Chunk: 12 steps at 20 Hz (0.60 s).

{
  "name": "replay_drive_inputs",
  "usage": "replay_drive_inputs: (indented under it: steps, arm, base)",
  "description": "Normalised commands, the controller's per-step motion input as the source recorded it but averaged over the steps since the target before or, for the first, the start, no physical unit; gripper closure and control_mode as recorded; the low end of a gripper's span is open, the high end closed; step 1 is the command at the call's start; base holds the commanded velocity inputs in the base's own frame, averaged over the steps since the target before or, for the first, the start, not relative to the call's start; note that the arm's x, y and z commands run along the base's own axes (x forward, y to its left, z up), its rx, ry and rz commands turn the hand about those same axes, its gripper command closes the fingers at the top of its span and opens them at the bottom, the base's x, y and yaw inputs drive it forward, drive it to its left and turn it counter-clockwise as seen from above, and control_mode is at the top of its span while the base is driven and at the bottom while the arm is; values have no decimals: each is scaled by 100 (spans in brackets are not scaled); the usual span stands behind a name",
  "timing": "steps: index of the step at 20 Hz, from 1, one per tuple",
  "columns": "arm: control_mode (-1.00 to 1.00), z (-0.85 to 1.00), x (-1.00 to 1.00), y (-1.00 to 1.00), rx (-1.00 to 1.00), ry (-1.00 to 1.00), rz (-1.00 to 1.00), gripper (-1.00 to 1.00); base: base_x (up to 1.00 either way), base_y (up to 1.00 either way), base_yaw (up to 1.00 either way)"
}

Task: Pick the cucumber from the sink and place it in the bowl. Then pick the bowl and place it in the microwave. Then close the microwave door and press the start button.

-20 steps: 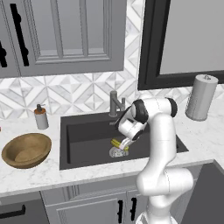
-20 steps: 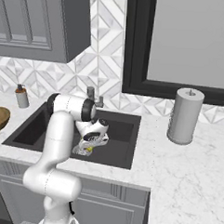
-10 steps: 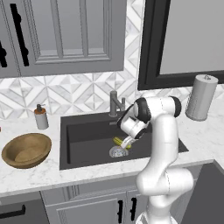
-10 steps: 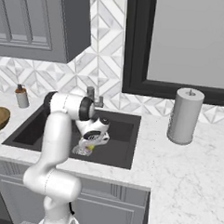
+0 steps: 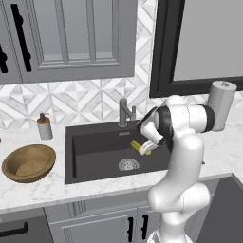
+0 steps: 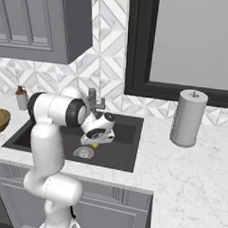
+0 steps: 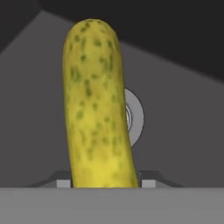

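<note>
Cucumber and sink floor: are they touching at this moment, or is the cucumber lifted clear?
Apart. In the left base view the cucumber sits in the gripper above the drain, with dark sink floor visible beneath it.

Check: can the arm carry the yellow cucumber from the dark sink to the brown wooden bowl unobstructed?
Probably yes. The end effector holds the yellow cucumber above the dark sink, and the brown wooden bowl sits open on the counter to its left, with only a small soap bottle behind the path.
</note>
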Motion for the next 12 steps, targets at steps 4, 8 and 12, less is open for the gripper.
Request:
replay_drive_inputs:
  steps: [4, 8, 12]
  arm:
    - [-100, 96, -47, -22, 3, -3, 0, 100]
    - [-100, 100, -32, -15, 3, -6, 0, 100]
    - [-100, 100, -35, -19, 4, -4, 0, 100]
  base:
    - [0, 0, 0]
    - [0, 0, 0]
    - [0, 0, 0]
